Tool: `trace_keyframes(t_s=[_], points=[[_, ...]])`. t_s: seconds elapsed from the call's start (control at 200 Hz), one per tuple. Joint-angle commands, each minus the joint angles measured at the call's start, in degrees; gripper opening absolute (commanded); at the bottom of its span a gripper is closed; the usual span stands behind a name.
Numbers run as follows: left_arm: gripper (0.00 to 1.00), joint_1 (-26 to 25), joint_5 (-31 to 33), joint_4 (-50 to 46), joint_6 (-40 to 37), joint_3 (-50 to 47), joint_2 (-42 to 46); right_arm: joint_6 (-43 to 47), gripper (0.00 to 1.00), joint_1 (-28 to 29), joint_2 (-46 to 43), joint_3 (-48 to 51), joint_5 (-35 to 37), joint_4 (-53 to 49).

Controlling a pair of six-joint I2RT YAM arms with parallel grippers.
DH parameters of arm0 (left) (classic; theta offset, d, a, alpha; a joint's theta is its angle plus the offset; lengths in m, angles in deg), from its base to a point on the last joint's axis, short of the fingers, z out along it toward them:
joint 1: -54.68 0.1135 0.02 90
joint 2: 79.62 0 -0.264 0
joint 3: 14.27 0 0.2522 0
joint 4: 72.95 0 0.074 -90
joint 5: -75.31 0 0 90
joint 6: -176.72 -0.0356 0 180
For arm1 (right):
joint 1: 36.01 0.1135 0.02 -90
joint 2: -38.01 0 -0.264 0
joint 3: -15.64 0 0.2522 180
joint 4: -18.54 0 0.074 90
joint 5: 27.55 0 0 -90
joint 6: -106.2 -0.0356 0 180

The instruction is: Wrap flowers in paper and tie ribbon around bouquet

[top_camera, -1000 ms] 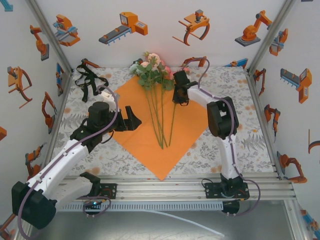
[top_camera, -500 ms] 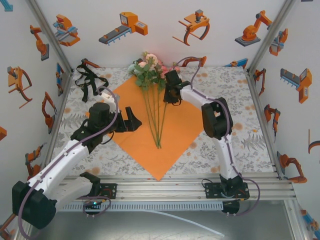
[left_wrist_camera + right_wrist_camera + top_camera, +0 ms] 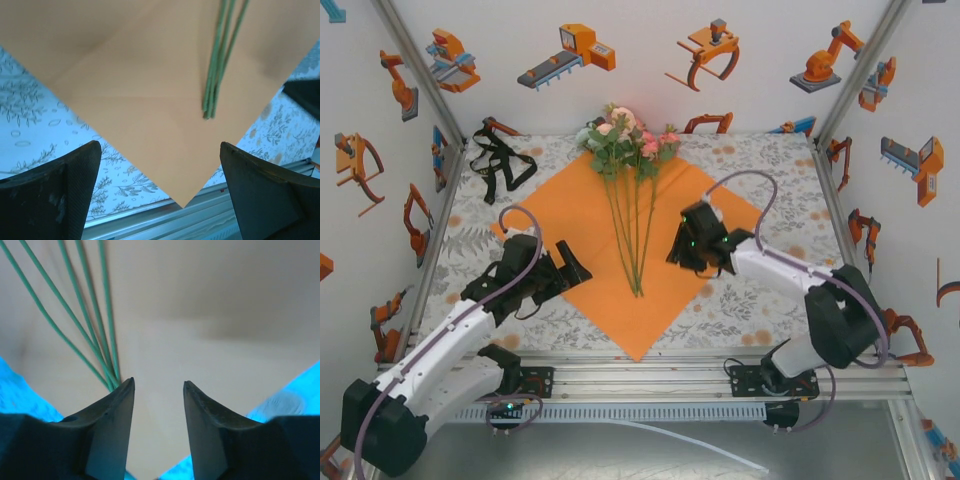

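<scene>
– Claws spread, both empty: right claw (image 3: 159,382) just beside the stems (image 3: 111,360), left claw (image 3: 159,150) above the paper (image 3: 125,75) near its corner.
– Risk?
– Flowers (image 3: 625,135) lie loose mid-paper; fold roughly and you roll them off.

Leaf-patterned table (image 3: 770,160) — orange paper (image 3: 585,205) spread mid-table, black ribbon (image 3: 498,162) at far left.

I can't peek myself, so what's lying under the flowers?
The orange paper lies under the flowers, mostly their stems, spread on the patterned table. The table beneath the paper is hidden.
</scene>
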Motion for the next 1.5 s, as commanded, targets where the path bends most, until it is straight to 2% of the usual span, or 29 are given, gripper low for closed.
trace_keyframes(t_s=[0.0,0.16,0.33,0.556,0.711,0.796,0.871,0.936,0.986,1.151,1.257,1.387,1.497], points=[[0.93,-0.3,-0.7,-0.8,5.8,-2.1,-0.1,-12.8,0.44,4.4,-4.7,7.8,0.4,2.0],[0.93,-0.3,1.1,-1.6,5.9,-4.4,1.5,-17.1,0.51,8.3,-9.8,13.9,4.9,0.1],[0.93,-0.1,1.4,0.2,8.4,-6.8,1.2,-20.4,0.52,9.1,-9.7,19.4,2.6,6.8],[0.92,-0.2,-1.3,5.4,10.9,-8.4,-2.3,-23.0,0.52,9.8,-6.2,19.8,2.6,12.2],[0.93,-0.2,-3.3,8.2,8.4,-9.5,-2.1,-24.8,0.51,9.9,-7.3,19.5,2.0,14.9],[0.93,-0.3,-5.1,9.2,4.2,-9.5,-2.2,-26.4,0.44,9.9,-8.8,20.0,1.5,16.9],[0.93,-0.4,-7.6,10.7,0.4,-9.3,-2.6,-28.1,0.27,9.9,-9.3,20.8,1.0,20.1],[0.93,-0.6,-8.5,10.5,-1.7,-8.7,-3.1,-29.5,0.08,9.9,-9.4,21.1,0.8,22.1],[0.93,-0.6,-7.8,9.2,-2.5,-7.9,-3.6,-30.4,0.00,9.9,-9.3,20.9,0.7,22.8],[0.93,-0.8,-4.9,5.8,-4.7,-6.4,-3.4,-32.0,0.00,9.9,-9.8,18.5,0.7,21.8],[0.93,-1.6,-5.4,5.0,-8.5,-4.6,-2.8,-35.0,0.00,9.7,-10.4,16.4,3.0,20.5],[0.93,-5.9,-4.4,3.9,-15.8,-0.8,-2.3,-38.4,0.00,8.7,-10.1,11.6,7.7,14.7],[0.94,-9.9,-1.3,4.4,-21.3,0.9,-1.5,-39.1,0.00,5.9,-7.6,5.3,7.9,6.0]])
